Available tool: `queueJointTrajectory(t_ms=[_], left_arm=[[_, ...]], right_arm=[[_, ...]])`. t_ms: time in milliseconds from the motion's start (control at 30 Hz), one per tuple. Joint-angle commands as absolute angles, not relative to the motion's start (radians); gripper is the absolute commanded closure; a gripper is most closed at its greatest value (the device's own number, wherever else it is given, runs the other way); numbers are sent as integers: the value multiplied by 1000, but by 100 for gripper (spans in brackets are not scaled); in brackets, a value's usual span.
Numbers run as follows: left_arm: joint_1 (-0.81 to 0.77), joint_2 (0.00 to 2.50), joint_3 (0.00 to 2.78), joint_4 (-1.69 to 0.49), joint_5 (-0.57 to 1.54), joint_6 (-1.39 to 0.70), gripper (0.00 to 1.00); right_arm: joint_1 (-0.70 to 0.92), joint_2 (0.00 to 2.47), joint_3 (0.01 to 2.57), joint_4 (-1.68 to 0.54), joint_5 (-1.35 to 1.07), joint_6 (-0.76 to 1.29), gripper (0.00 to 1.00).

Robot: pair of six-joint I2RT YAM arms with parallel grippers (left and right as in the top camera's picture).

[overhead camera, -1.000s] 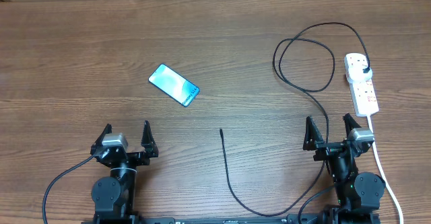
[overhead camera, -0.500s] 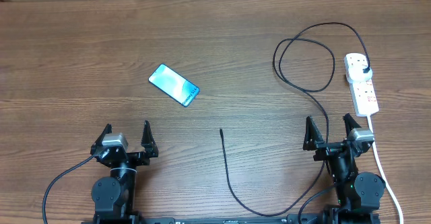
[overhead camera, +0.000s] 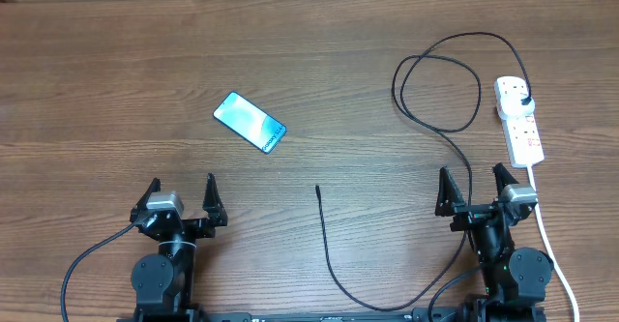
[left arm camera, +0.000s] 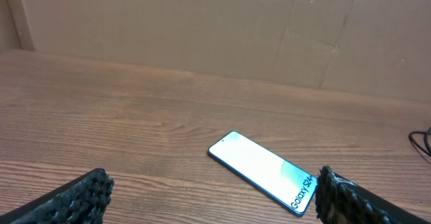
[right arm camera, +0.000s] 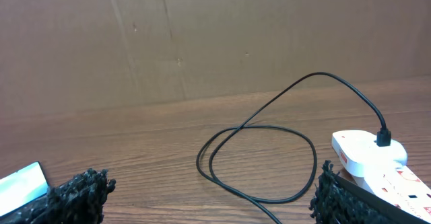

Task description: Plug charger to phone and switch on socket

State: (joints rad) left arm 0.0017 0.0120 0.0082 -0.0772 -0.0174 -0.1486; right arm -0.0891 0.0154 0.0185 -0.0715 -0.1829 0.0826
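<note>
While left gripper (overhead camera: 182, 194), right gripper (overhead camera: 474, 189) gape empty, step one pending: grasp charger (overhead camera: 326, 249) tip right of phone (overhead camera: 250, 122).

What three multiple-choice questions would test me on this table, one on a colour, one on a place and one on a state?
1. What colour is the socket? A black, B white, C blue.
2. Where does the phone lie? A ahead of the left gripper, B on the socket, C beside the socket.
3. How is the charger's small tip? A in the phone, B free on the table, C in the left gripper.
Answers: B, its body shows white; A, the left wrist view has it just ahead; B, the tip rests on bare wood, apart from the phone.
</note>
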Motion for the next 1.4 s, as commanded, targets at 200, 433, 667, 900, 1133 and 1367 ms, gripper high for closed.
queueJointTrajectory(t_ms=[200,433,667,900,1133,1367], left_arm=[[7,4,34,-81,1,-127,0],[7,6,126,-162,1,-127,0],[7,44,226,-206,0,-128,0],[7,250,337,-211,2,-127,0],[7,552,515,-247,58,-127,0],[6,823,696,-358,79,-128,0]], right_arm=[[-79,3,8,-69,-176,82,0],[-79,3,8,-69,-176,82,0],[-79,3,8,-69,-176,82,0],[-79,3,8,-69,-176,82,0],[-79,3,8,-69,-176,82,0],[-79,3,8,-69,-176,82,0]])
